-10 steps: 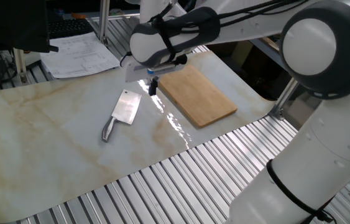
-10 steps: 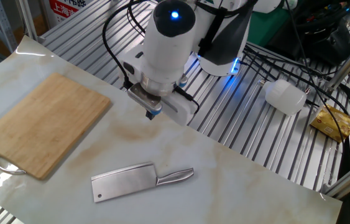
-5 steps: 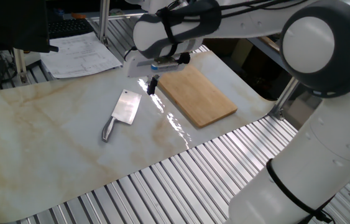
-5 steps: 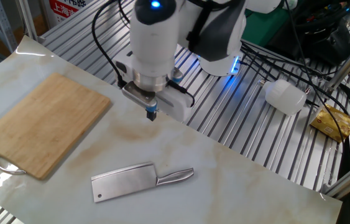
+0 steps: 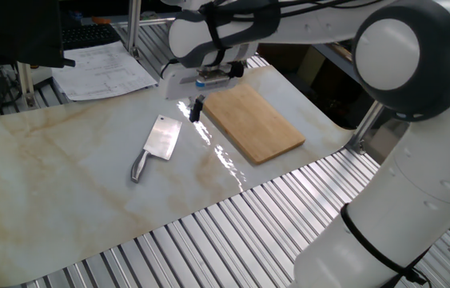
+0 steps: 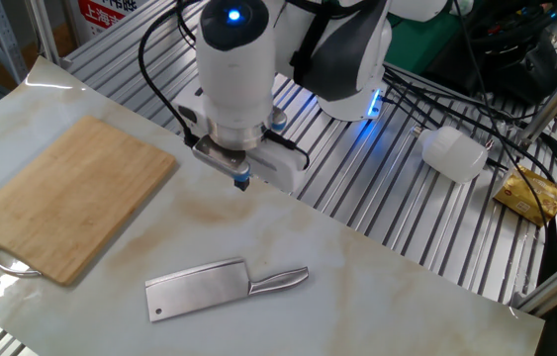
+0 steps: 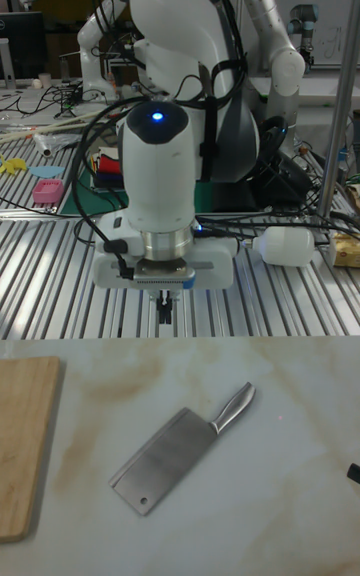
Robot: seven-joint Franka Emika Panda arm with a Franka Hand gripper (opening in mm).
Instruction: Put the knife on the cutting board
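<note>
The knife (image 5: 157, 144), a small steel cleaver, lies flat on the marbled mat, with its handle (image 6: 278, 280) pointing away from the cutting board (image 5: 253, 122). In the other fixed view the knife (image 6: 221, 288) sits right of the board (image 6: 68, 198). It also shows in the tall view, knife (image 7: 180, 446) mid-mat and board (image 7: 24, 444) at the left edge. My gripper (image 5: 195, 111) hangs above the mat between knife and board, nearer the mat's far edge. Its fingers are together and hold nothing. The gripper (image 6: 241, 181) points straight down, as the gripper (image 7: 164, 311) does in the tall view.
Papers (image 5: 105, 69) lie beyond the mat. A white cylinder (image 6: 453, 153), a yellow packet (image 6: 530, 194) and cables rest on the slatted metal table behind the arm. A metal ring (image 6: 1, 263) peeks from under the board's near end.
The wrist and arm body have swung over the fingers, which stay at almost the same spot. Knife and board have not moved.
</note>
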